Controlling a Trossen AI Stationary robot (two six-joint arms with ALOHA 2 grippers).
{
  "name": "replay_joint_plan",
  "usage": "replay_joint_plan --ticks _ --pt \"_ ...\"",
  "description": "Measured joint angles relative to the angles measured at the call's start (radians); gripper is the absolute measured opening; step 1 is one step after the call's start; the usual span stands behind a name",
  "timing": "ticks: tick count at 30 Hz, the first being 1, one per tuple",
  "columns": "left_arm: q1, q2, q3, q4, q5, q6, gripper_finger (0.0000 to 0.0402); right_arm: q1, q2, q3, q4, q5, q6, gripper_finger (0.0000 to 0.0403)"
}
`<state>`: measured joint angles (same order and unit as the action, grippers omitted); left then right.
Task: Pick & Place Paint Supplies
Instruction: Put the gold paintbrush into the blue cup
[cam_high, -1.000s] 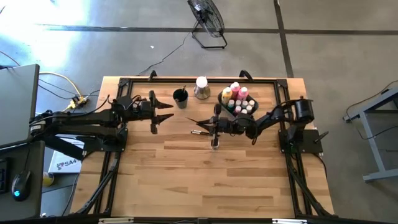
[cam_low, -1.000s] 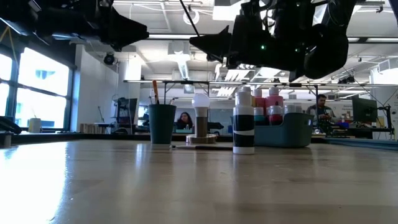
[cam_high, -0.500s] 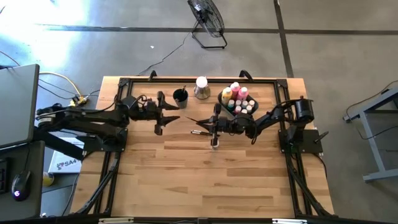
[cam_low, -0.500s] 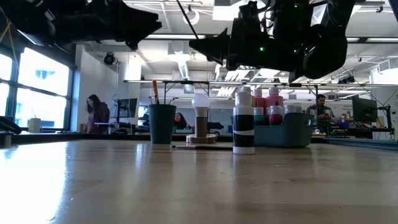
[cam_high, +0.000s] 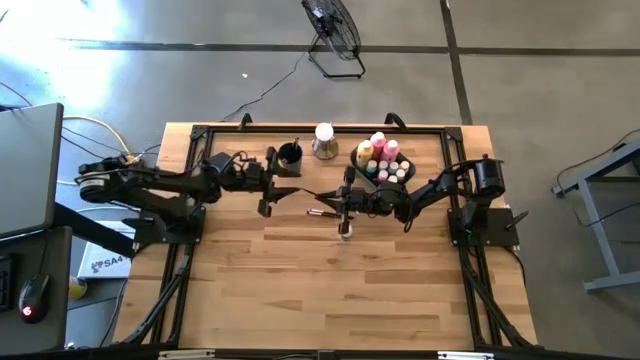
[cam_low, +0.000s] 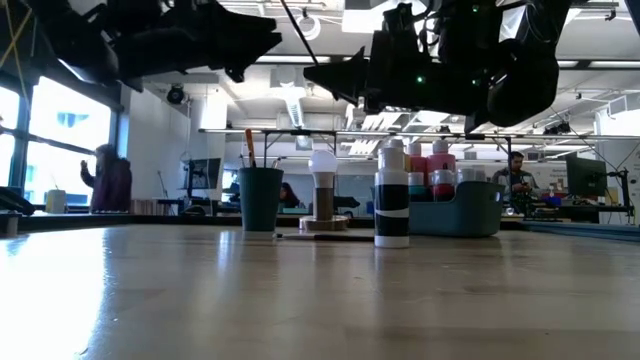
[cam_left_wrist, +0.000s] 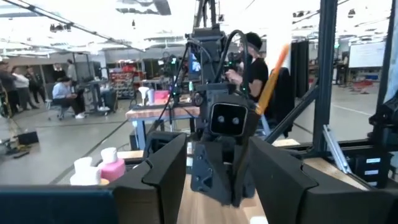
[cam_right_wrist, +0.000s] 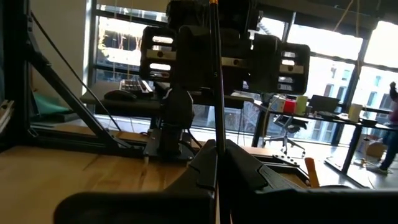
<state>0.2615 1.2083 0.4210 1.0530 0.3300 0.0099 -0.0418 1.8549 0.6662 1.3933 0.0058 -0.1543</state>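
Bright light pours in from the big windows (cam_right_wrist: 149, 43) and the ceiling lamps (cam_low: 300, 60), so both arms look like black shadows, and the near desk (cam_low: 300, 300) looks blurry.

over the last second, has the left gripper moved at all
Yes. In the high view the left gripper has slid toward the table's middle, passing the dark cup and closing on the right gripper, which holds a thin brush.

A white box (cam_high: 103, 262) on the floor, under the left arm at about nine o'clock of the table (cam_high: 330, 290) in the high view, bears dark lettering ending in "A4". Nothing else is legible.
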Motion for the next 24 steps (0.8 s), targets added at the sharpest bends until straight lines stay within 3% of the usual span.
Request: replay_joint_plan --ticks 9,24 --pt "0.0 0.099 0.114 -0.003 0.135 0.005 0.0168 0.0 0.0 0.0 -0.042 0.045 -0.001 0.0005" --pt "0.0 0.099 0.114 -0.008 0.154 0.008 0.0167 0.0 0.0 0.0 -0.054 0.048 0.0 0.0006"
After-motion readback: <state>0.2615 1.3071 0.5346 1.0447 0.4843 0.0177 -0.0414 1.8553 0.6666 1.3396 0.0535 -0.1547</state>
